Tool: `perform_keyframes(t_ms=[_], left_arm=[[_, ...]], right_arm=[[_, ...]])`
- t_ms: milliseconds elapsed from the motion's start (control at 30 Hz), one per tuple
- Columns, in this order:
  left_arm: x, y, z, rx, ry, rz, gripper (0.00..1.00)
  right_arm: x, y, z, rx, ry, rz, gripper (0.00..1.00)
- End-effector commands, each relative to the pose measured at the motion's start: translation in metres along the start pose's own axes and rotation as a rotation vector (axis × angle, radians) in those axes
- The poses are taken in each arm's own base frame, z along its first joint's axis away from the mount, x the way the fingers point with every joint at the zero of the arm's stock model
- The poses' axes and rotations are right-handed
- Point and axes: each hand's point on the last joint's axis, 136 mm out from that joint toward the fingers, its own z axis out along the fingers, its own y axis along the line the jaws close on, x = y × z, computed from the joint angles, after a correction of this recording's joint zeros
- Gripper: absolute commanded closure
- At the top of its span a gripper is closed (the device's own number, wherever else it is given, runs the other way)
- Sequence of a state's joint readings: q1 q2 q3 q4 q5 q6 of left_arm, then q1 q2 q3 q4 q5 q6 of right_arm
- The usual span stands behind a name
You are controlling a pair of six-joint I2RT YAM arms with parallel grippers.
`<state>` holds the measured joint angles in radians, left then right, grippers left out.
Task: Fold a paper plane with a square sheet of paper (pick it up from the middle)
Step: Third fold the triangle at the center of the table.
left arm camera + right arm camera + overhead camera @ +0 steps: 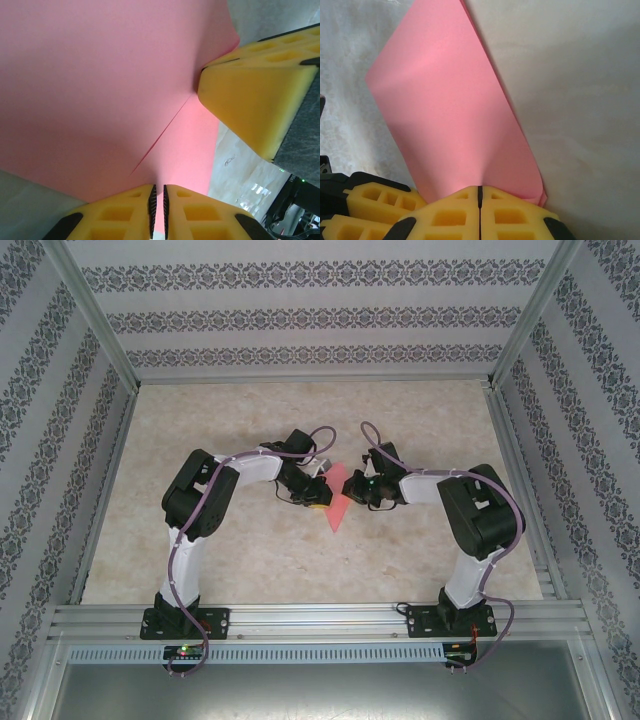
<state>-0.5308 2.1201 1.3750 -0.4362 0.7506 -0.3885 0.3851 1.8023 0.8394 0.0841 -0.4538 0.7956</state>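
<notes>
Marbled table with patterned walls around it: I see both arms meeting at its middle. My left gripper is partly open around one edge of the pink sheet of paper, where a crease runs. The right gripper pinches the same partly folded sheet, which lies between the two at the table's centre.

Floral-striped wallpaper walls surround a pale marbled table.
</notes>
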Motion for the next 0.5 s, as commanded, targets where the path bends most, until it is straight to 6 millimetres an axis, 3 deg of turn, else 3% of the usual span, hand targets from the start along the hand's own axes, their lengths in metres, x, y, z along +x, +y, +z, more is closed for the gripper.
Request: perform_keyframes(t_ms=[0, 267, 467], left_arm=[[0.031, 0.050, 0.026, -0.169, 0.098, -0.051, 0.82], [0.031, 0.051, 0.026, -0.172, 0.099, -0.049, 0.82], [0.031, 0.051, 0.026, -0.169, 0.100, -0.046, 0.82]], right_arm=[[-0.012, -0.044, -0.014, 0.202, -0.064, -0.004, 0.93], [-0.022, -0.037, -0.031, 0.195, -0.106, -0.022, 0.93], [-0.024, -0.011, -0.041, 0.116, -0.124, -0.046, 0.92]])
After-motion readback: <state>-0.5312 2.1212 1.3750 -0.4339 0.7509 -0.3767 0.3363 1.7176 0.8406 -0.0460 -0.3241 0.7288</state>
